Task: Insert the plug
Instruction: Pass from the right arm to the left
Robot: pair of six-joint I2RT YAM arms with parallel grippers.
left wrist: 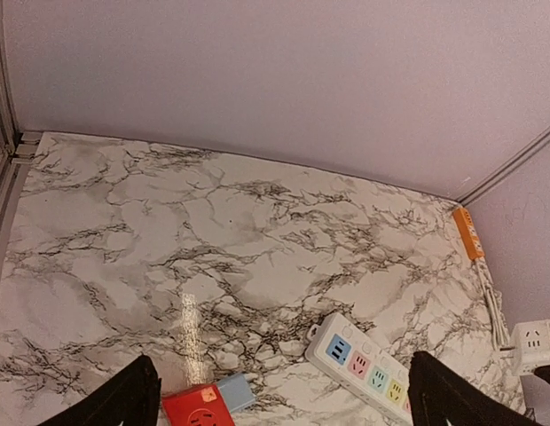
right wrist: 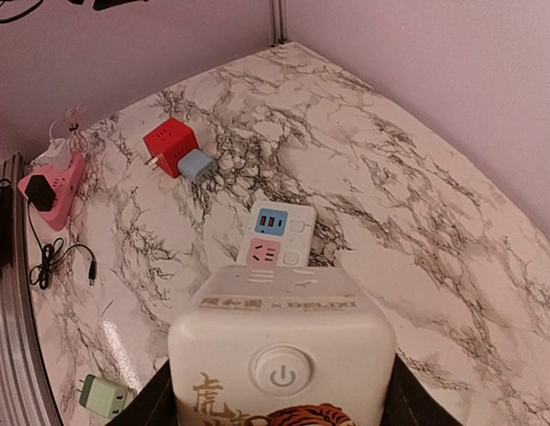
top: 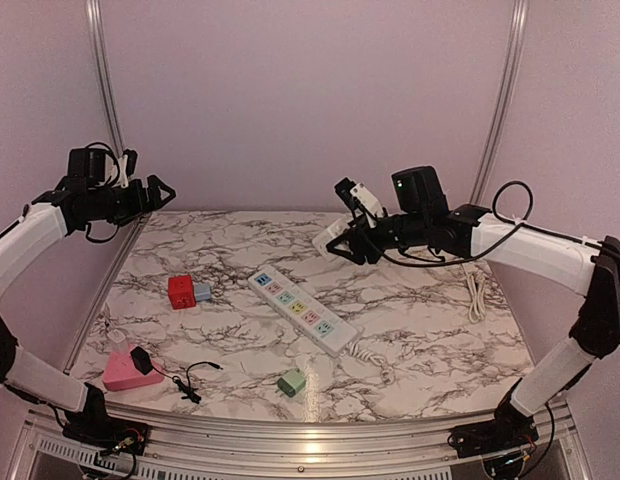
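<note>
Marble table [top: 420, 330] is filling most of the top view, w/ pink walls [top: 310, 100] closing in the back + both sides and an alu rail [top: 290, 455] running along the near edge. The far-L and mid-R parts of the tabletop are lying bare.

Power strip [top: 295, 308] is lying diagonally mid-table w/ coloured sockets facing up, and its coiled lead [top: 373, 356] is trailing off the near-R end.

R gripper [top: 348, 240] is hanging above the far-R part of the table, over the far end of the strip. It is clamping the white cube plug [right wrist: 279, 355] between half-closed fingers, w/ the power-button face toward the wrist cam. The cube is up in the air, not touching table or strip.

L gripper [top: 150, 193] is hovering high over the far-L corner w/ fingers spread wide, holding nothing.

Pink socket base [top: 120, 372] is sitting at the near-L edge w/ a black plug [top: 140, 360] seated in its top.
Red cube [top: 180, 291] is sitting L of the strip, w/ a blue-grey adapter [top: 202, 291] touching its R side.
White cord bundle [top: 477, 295] is lying near the R edge, w/ an orange tag [left wrist: 467, 232] at its far end.
Green adapter [top: 291, 382] is sitting near the front edge, just beside the strip's near end.
Thin black cable [top: 195, 380] is lying loose between the pink base and the green adapter.
</note>
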